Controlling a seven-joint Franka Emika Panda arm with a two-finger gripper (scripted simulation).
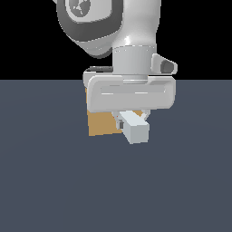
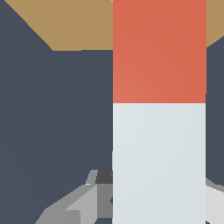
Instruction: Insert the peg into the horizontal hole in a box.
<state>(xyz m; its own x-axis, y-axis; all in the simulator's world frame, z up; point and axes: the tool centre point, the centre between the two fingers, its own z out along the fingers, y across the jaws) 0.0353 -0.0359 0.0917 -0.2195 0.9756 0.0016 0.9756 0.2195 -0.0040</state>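
My gripper (image 1: 131, 118) is shut on the peg (image 1: 135, 128) and holds it level above the floor. The peg's white end points toward the exterior camera. In the wrist view the peg (image 2: 159, 109) shows its white half near the fingers (image 2: 83, 201) and its orange-red half reaching over the tan box (image 2: 78, 24). The box (image 1: 102, 123) stands right behind the gripper in the exterior view, mostly hidden by the hand. The hole is hidden in both views, so I cannot tell whether the orange-red tip is inside it.
A flat dark blue-grey floor (image 1: 54, 181) lies around the box. The arm's white wrist and upper links (image 1: 131, 41) fill the top of the exterior view.
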